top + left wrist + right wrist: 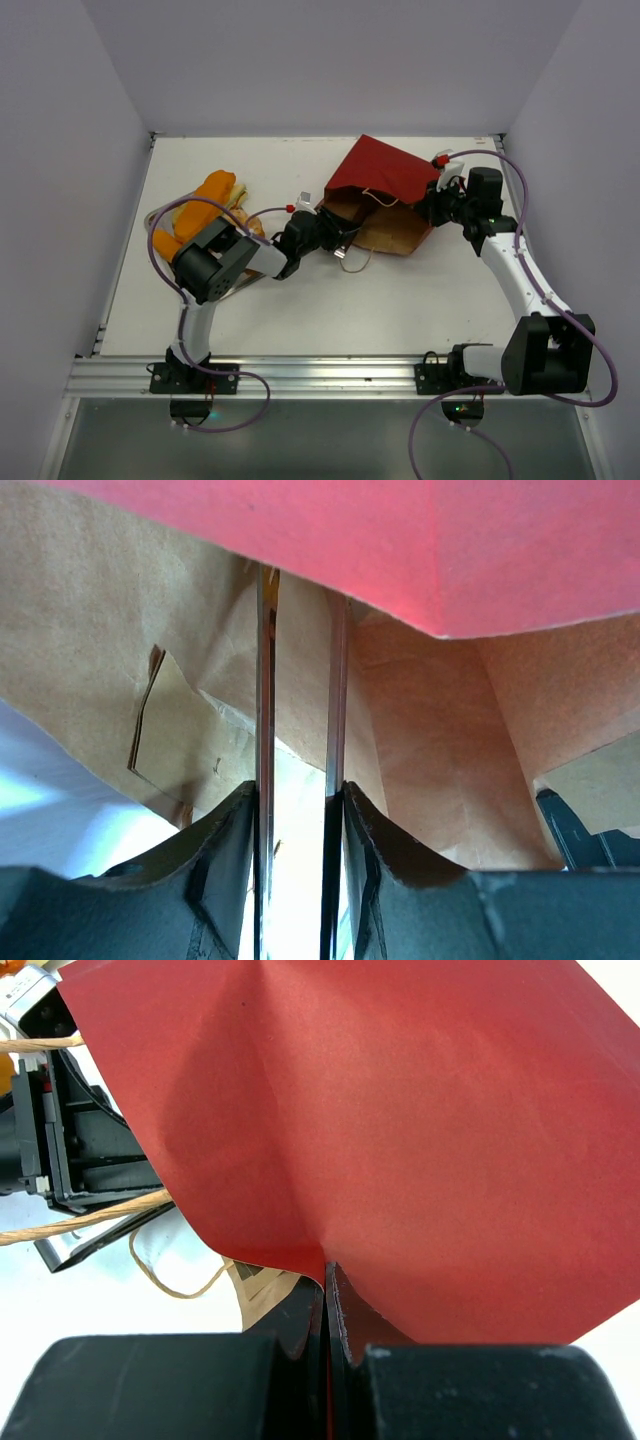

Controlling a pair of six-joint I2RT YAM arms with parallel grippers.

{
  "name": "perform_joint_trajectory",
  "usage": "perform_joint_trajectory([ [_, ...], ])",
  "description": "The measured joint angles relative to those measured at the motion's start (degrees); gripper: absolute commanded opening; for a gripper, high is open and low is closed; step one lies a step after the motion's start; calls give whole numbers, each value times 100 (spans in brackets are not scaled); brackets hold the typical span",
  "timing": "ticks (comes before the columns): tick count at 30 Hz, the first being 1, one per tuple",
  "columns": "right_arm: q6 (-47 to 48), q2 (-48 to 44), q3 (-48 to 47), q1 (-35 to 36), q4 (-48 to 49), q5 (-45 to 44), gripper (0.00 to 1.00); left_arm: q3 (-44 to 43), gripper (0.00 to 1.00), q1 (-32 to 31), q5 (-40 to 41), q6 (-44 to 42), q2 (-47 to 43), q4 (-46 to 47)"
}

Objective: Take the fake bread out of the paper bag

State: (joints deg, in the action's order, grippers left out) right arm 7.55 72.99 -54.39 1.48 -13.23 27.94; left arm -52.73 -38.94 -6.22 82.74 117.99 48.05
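The step in hand looks like another reach into the paper bag, which lies on its side with its red wall up and its brown mouth opening toward the left arm. The left gripper sits right at that mouth. In its wrist view its fingers stand partly apart, with nothing held between them, inside the bag. At the bag's opposite, right-hand side the right gripper has its jaws pressed together on a fold of the red paper, which the right wrist view shows caught between them, and it appears to be anchoring the bag. Several orange pieces of the fake bread lie outside the bag, well to its left, on the metal tray. Inside the bag the left wrist view shows only creased brown paper, so whether any piece remains deeper in cannot be told. The next move probably calls for pushing the open left gripper further along the bag's floor until a piece comes between its fingers, then closing on it and drawing it straight out through the mouth without snagging the paper or the cord handles while the right arm holds the bag in place.
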Motion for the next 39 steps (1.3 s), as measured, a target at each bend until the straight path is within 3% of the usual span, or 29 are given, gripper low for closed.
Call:
perform_joint_trajectory([
  [39,0,0,0,0,0,11,0,-66,44,20,-103,-74,-90,166],
])
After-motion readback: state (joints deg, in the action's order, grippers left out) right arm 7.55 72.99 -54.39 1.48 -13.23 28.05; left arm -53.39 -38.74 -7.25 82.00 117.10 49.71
